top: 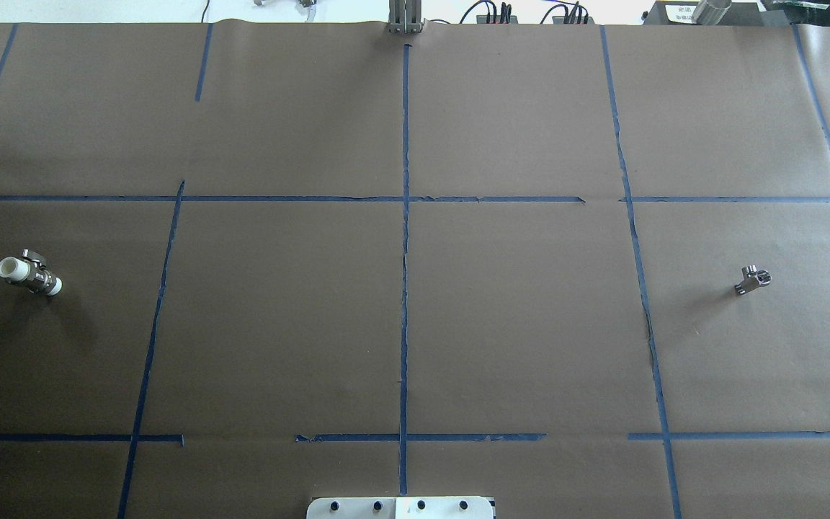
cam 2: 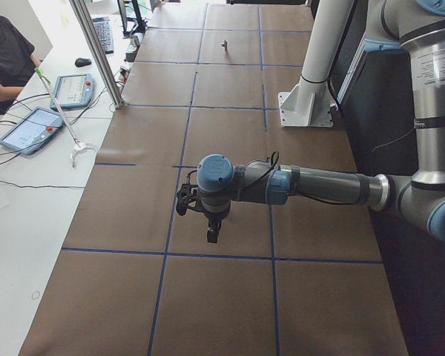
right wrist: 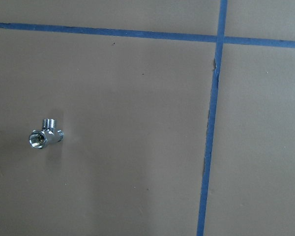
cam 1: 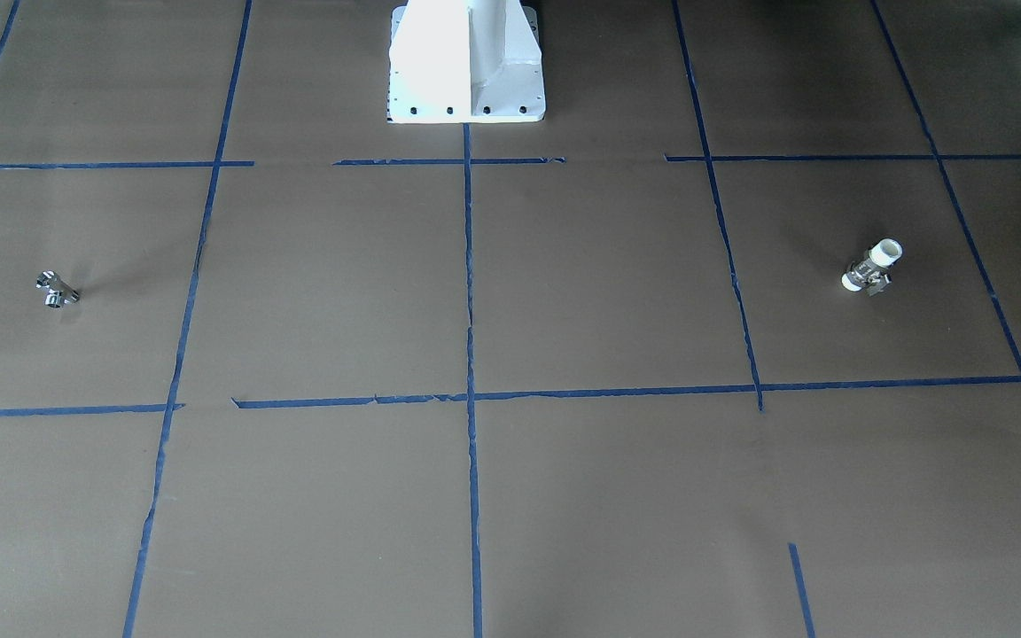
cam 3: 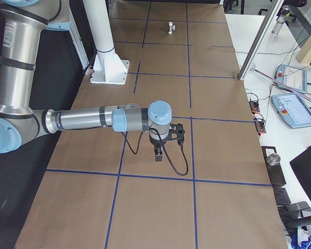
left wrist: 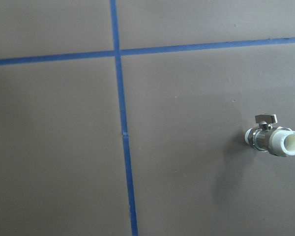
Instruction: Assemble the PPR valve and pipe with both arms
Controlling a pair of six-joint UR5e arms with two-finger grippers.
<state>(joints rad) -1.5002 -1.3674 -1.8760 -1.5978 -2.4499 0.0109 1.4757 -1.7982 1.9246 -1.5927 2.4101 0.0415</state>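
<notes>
The PPR valve (cam 1: 871, 268), white ends with a metal middle and a small handle, lies on the brown paper on my left side (top: 29, 274). It sits at the right edge of the left wrist view (left wrist: 274, 139). The pipe (cam 1: 56, 290), a tiny chrome branched fitting, lies on my right side (top: 751, 280), at the left of the right wrist view (right wrist: 45, 136). My left gripper (cam 2: 212, 234) and right gripper (cam 3: 158, 153) hang over the table, pointing down. They show only in the side views, so I cannot tell whether they are open or shut.
The white pedestal base (cam 1: 466, 66) stands at the table's middle on the robot side. Blue tape lines (top: 405, 288) grid the brown paper. An aluminium post (cam 2: 96, 52), tablets (cam 2: 30, 130) and a seated person (cam 2: 4, 59) are beyond the far edge.
</notes>
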